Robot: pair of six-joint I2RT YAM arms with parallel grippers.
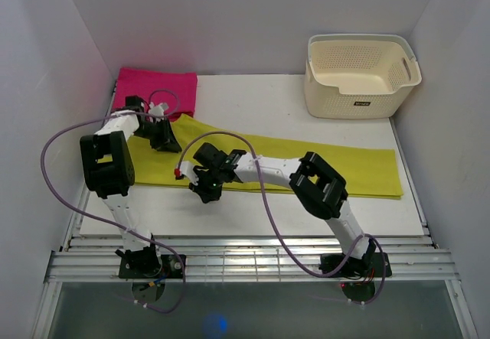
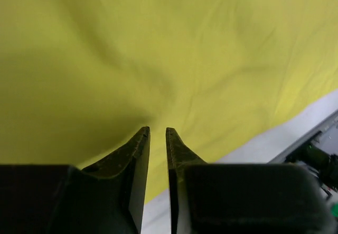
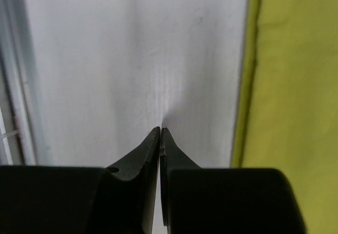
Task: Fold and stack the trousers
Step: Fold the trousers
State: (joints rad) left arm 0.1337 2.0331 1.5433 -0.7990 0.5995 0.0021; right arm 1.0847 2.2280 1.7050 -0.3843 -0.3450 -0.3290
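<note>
Trousers [image 1: 306,167] lay flat, a long strip across the bench [image 3: 105,59]. Left fingers [image 2: 134,155] were narrow, holding nothing above the left end. Right fingers [image 3: 142,155] were shut and empty over bare bench just beside the near edge. Step judged: gripping for the first fold; the right needed reopening onto cloth.

A folded magenta-pink cloth [image 1: 157,88] lies at the white counter's [image 1: 253,102] far left; a cream perforated basket [image 1: 352,94] stands far right.

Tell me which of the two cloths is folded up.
The pink cloth at the far left, folded into a neat square. The yellow-green trousers lie stretched out long across the middle.
</note>
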